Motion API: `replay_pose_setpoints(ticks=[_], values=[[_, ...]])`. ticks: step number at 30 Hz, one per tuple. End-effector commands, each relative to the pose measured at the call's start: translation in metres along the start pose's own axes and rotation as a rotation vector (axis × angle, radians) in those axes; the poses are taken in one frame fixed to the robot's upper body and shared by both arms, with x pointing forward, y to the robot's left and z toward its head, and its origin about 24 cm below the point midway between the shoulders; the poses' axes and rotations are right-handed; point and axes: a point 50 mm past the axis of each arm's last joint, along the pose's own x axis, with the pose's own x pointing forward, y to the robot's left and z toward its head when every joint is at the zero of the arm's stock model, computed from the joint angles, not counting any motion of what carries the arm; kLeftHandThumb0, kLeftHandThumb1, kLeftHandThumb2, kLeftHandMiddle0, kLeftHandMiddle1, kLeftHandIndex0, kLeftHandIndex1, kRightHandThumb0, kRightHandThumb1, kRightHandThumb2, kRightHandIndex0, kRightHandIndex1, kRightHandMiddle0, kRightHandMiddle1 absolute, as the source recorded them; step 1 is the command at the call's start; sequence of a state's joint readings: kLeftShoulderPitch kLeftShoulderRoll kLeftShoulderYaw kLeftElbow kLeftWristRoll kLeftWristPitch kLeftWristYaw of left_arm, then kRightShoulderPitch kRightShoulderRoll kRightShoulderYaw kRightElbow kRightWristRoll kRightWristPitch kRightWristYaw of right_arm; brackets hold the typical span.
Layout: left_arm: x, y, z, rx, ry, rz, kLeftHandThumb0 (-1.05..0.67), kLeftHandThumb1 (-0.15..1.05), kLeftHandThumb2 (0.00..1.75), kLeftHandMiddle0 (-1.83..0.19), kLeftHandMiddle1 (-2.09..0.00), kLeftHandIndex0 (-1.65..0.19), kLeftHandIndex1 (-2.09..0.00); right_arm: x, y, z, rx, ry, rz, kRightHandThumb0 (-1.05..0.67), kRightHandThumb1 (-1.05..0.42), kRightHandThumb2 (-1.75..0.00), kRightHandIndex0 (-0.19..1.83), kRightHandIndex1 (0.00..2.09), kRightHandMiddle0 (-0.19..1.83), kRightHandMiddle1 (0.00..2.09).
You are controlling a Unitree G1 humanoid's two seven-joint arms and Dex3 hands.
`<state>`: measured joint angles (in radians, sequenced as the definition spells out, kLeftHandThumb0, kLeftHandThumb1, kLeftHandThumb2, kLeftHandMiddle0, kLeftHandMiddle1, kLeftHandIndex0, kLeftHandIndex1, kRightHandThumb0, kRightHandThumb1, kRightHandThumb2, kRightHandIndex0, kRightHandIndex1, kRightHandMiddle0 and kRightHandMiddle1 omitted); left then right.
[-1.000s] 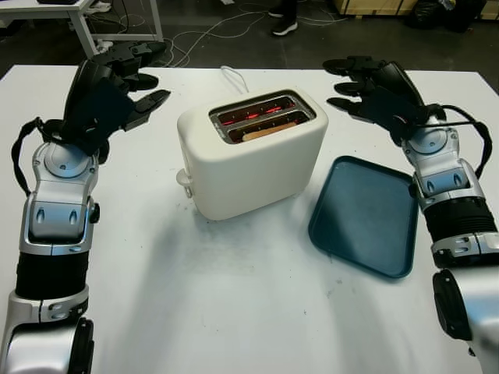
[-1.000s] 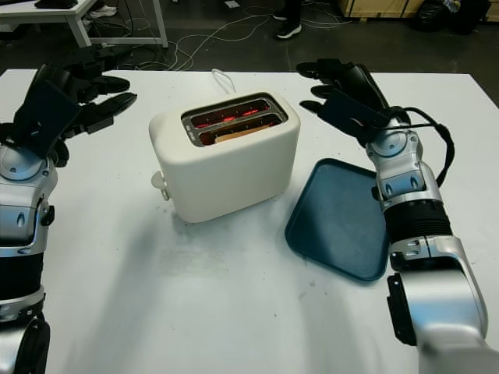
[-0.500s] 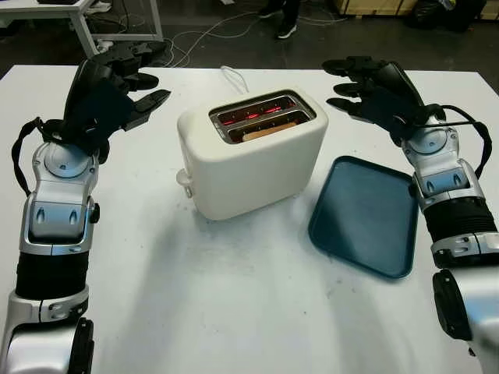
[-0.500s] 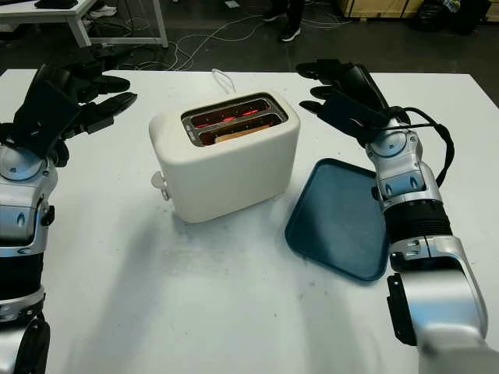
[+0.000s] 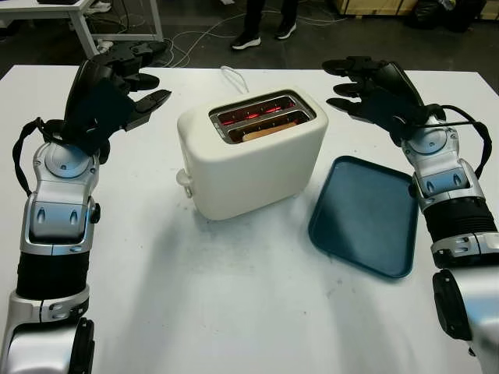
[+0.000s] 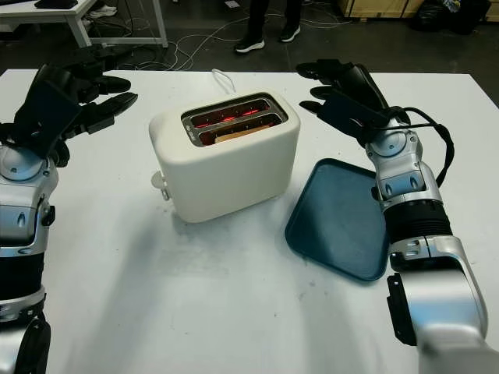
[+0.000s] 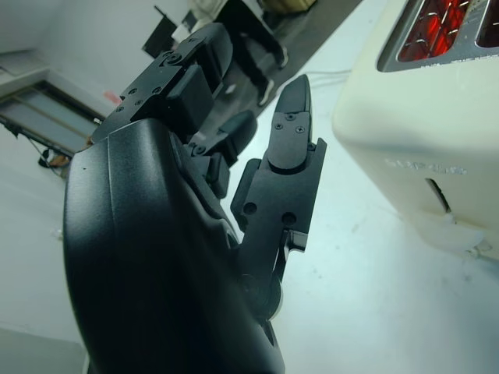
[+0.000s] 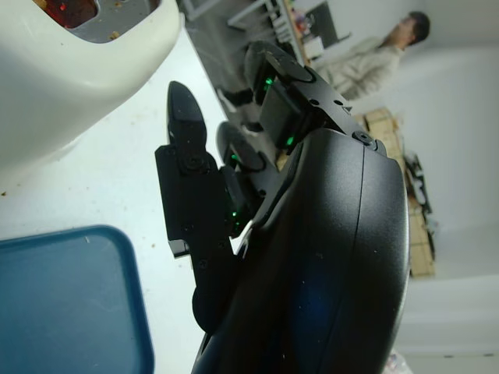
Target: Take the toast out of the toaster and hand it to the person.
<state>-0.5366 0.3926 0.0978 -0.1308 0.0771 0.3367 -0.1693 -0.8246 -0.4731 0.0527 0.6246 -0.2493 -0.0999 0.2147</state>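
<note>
My left hand (image 5: 117, 82) hangs open above the white surface (image 5: 234, 296), well to the left of the cream-coloured two-slot plastic toaster (image 5: 251, 152), holding nothing; its fingers (image 7: 287, 148) are uncurled and point toward the toaster's side. The toaster stands in the middle of the surface with both slots glowing red; the pale brown slice of toast (image 5: 265, 130) sits low in the nearer slot, only its top edge showing, so the task's thing is not yet touched. There is faint embossed lettering on the toaster's wall in the left wrist view; I cannot read it. A dark teal rectangular plastic tray (image 5: 365, 214) lies just to the right of the toaster; my right hand (image 5: 370, 86) hovers open above the surface beyond the tray's far edge, fingers (image 8: 191, 164) uncurled, gripping nothing. What has changed over the last second is on the floor behind the surface: the person's dark shoes and legs (image 5: 263, 23) have stepped leftward, now standing behind the toaster's cord; both my arms have stayed put. I judge the receiver is getting into place, but I should keep waiting while the slice toasts; the elements are hot.
</note>
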Motion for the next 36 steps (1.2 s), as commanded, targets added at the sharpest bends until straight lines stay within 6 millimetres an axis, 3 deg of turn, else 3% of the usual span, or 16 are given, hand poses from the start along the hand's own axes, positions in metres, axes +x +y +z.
replay_pose_setpoints(ticks=[1, 36], values=[[0.0008, 0.0005, 0.0031, 0.005, -0.012, 0.005, -0.18, 0.92, 0.17, -0.34, -0.80, -0.59, -0.05, -0.0001, -0.0008, 0.0019, -0.004, -0.012, -0.005, -0.29, -0.92, -0.15, 0.73, 0.00, 0.62, 0.00], [0.0010, 0.0011, 0.0012, -0.006, -0.013, 0.006, -0.18, 0.92, 0.16, -0.34, -0.80, -0.59, -0.05, -0.0005, -0.0004, 0.0014, 0.006, -0.022, -0.008, -0.24, -0.92, -0.15, 0.75, 0.01, 0.64, 0.01]])
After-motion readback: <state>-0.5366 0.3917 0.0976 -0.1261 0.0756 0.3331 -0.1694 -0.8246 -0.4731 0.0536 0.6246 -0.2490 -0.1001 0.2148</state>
